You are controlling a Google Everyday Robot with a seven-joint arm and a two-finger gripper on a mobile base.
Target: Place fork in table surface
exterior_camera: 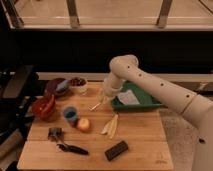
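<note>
My gripper (102, 99) hangs from the white arm above the middle back of the wooden table surface (142, 137), just left of the green tray. A slim pale fork (94, 106) sticks out down and to the left from the gripper's tip, held well above the planks. The gripper looks shut on the fork's handle end. The fork's head is too small to make out.
A green tray (150, 105) with a white sheet sits at the back right. Pale yellow strips (111, 126), a blue cup (70, 115), a round fruit (83, 124), a black-handled utensil (71, 148) and a dark bar (116, 150) lie on the table. Bowls (44, 106) stand at the left.
</note>
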